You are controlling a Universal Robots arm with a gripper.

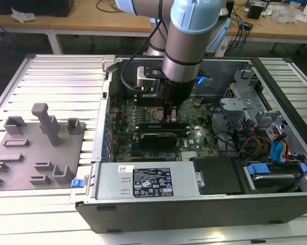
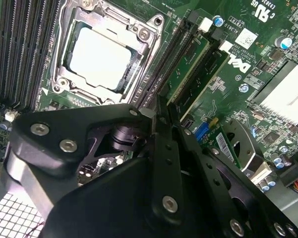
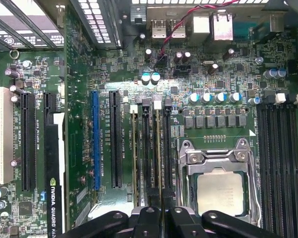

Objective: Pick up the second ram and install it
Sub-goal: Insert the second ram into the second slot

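While the arm (image 1: 186,35) reaches straight down into the open computer case (image 1: 194,204) at mid-frame of the exterior view, the pincer (image 2: 164,116) stands over the memory slots beside the CPU socket (image 2: 101,57), fingers drawn close together on the second ram (image 2: 191,62), which sits edge-up in its slot; a second green stick lies alongside

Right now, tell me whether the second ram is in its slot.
In: the second ram stands edge-down in the motherboard. Latched: cannot tell.
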